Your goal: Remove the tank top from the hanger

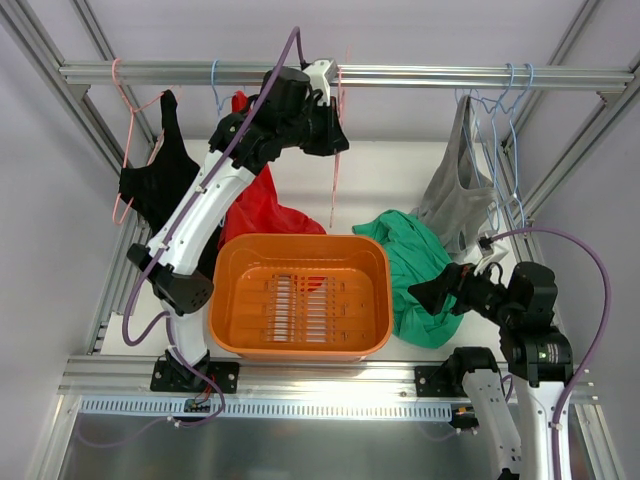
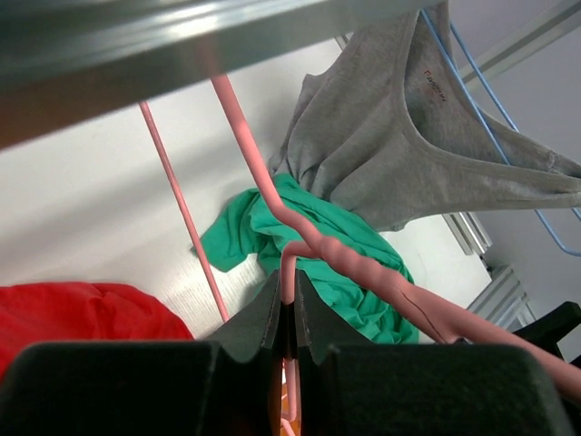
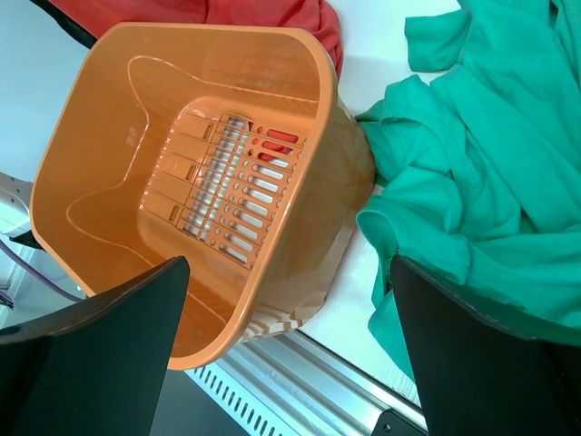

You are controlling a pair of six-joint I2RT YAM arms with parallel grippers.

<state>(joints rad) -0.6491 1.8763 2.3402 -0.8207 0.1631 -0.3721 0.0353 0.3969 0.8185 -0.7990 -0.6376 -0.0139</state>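
At twelve o'clock, grips the bare hanger [image 2: 354, 263] under the rail [image 1: 450, 75], left gripper [image 2: 286, 309] clamped on its wire. At three o'clock, beside the basket [image 1: 300, 240], tank top [image 1: 410, 260] heaped, right gripper [image 1: 432, 292] spread wide at its edge. Seemingly unfinished; next, probably closing the right gripper.

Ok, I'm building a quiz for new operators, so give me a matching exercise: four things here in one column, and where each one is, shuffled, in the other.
1. tank top
2. hanger
3. grey top
4. orange basket

A. gripped by the left gripper
B. hung at the right of the rail
C. mid-table, in front of the red top
D. heaped on the table, right of the basket

Pairs: 1-D, 2-A, 3-B, 4-C.
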